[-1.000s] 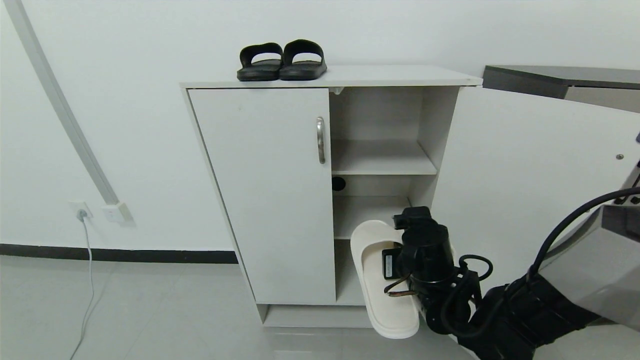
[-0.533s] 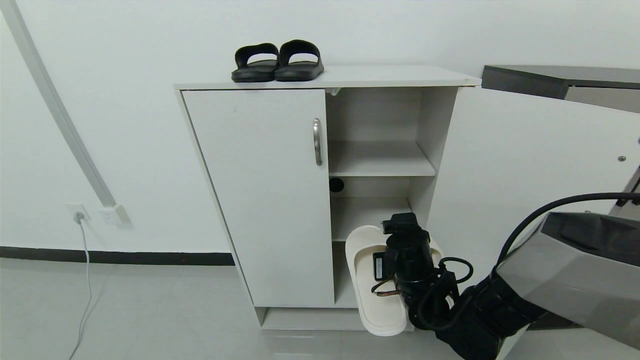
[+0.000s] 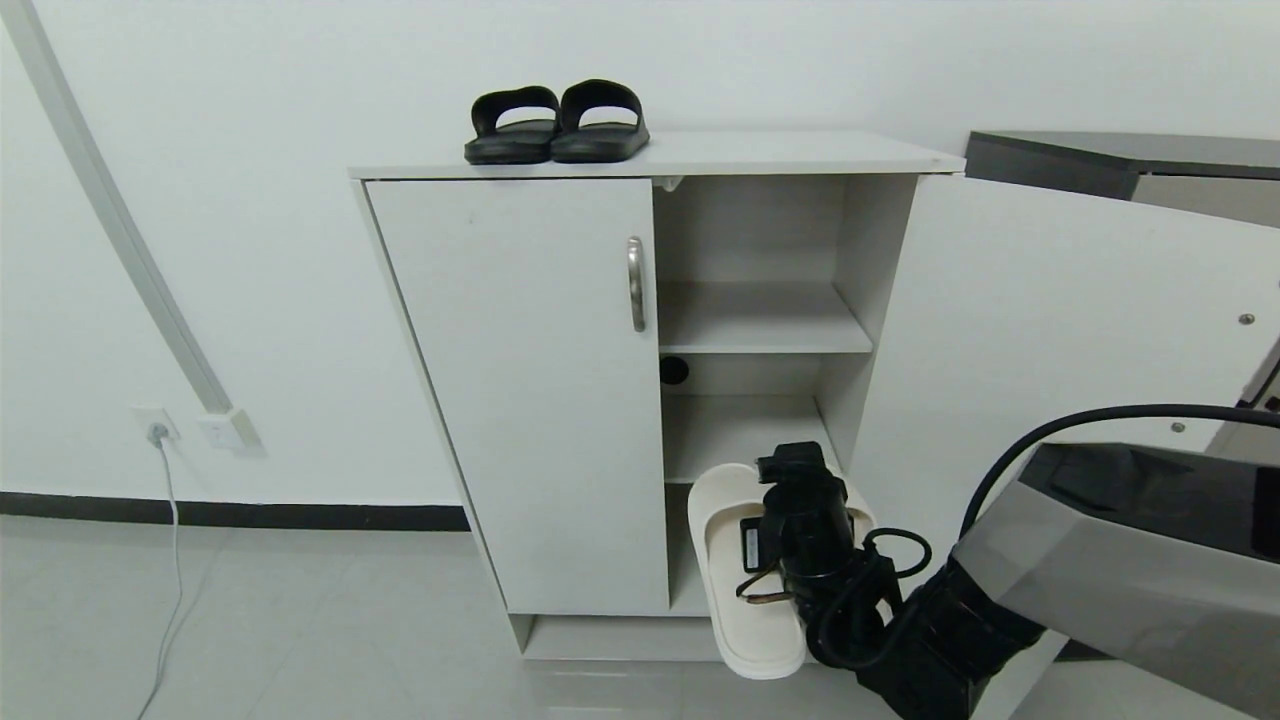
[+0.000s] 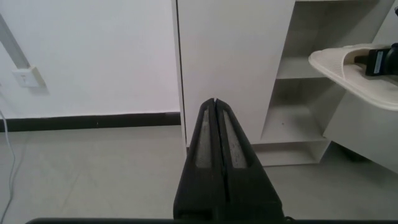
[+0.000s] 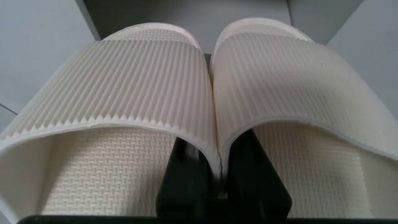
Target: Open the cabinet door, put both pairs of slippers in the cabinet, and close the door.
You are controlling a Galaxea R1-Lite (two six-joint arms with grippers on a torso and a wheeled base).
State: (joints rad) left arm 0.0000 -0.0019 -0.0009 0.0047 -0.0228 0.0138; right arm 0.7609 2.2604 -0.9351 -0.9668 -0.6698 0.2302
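Right end effector (image 5: 216, 168): clamped on white slippers (image 3: 745, 590), 6 o'clock of open cabinet (image 3: 540, 400).
Left end effector (image 4: 215, 124): fully closed, nothing held.

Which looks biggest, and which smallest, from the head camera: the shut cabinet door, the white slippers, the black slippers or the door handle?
1. shut cabinet door
2. white slippers
3. black slippers; they sit farther from the camera, so the two pairs may really be alike
4. door handle

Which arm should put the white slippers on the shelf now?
Right. The right tool grips both white slippers just in front of the open cabinet. The left tool is shut, empty and farther back.
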